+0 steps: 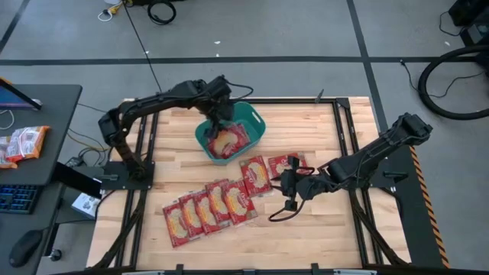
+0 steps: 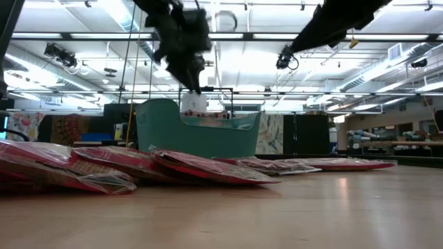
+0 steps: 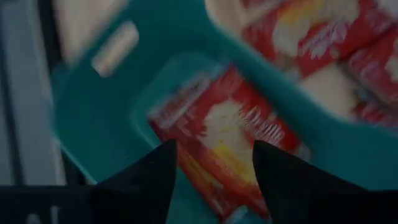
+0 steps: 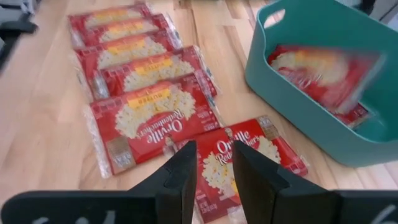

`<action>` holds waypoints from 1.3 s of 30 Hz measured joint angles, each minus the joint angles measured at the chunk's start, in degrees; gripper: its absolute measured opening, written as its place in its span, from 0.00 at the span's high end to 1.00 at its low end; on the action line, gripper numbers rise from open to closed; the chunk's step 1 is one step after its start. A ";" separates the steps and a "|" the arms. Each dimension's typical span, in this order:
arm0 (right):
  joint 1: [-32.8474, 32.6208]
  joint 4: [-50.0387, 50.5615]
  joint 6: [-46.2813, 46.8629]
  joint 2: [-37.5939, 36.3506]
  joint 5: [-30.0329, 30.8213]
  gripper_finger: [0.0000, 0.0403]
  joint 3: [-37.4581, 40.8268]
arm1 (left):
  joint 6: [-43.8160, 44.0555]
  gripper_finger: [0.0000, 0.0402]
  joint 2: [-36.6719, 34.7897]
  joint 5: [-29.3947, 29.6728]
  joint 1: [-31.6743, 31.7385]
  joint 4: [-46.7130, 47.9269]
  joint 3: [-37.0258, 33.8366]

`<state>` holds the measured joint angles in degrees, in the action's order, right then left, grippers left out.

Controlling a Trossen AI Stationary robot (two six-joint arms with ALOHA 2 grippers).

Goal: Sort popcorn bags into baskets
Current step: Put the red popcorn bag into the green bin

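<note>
L claw wide over tub, bag inside. R claw narrow-open above desk bag; risk: snags overlapping neighbour, drags both.

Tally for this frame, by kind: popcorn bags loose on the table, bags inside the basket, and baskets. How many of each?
Popcorn bags on the table: 7
Popcorn bags in the basket: 2, as far as shows
Teal basket: 1
Total: 10
</note>
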<state>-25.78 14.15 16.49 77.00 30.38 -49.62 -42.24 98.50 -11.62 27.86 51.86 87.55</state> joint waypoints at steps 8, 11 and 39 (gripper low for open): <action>0.87 -0.83 2.92 2.72 0.04 0.73 0.25 | 3.03 0.49 -5.85 0.05 -9.76 0.32 2.34; -0.12 -4.25 2.89 5.02 -0.09 0.73 0.20 | 6.67 0.49 -6.15 0.75 -15.29 2.68 2.34; -8.35 -5.62 -8.65 44.08 4.10 0.56 -31.30 | 34.19 0.49 -20.72 30.16 -49.85 -8.18 -21.59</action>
<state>-34.13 8.53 7.84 121.08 34.48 -80.92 -8.05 77.79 18.54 -21.99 43.69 65.96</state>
